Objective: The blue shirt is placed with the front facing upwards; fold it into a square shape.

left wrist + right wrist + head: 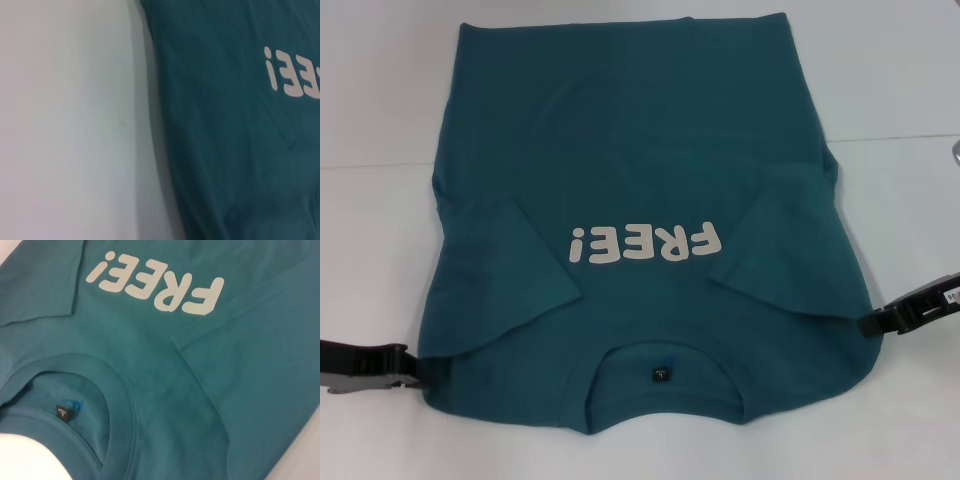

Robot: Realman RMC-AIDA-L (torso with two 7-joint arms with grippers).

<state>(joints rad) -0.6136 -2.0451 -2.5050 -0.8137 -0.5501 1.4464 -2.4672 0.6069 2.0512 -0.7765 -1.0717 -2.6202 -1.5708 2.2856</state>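
Note:
The blue shirt (640,150) lies flat on the white table, front up, with its collar and small black neck label (661,375) at the near side. White "FREE!" lettering (645,243) crosses the chest. Both short sleeves are folded inward over the chest, one (505,285) on the left and one (790,245) on the right. My left gripper (415,372) sits at the shirt's near left shoulder edge. My right gripper (868,324) touches the near right shoulder edge. The left wrist view shows the shirt's side edge (225,150). In the right wrist view, the collar and label (64,412) show.
The white table (380,230) extends bare on both sides of the shirt, with a faint seam line running across it behind the sleeves. A small grey object (954,152) pokes in at the far right edge.

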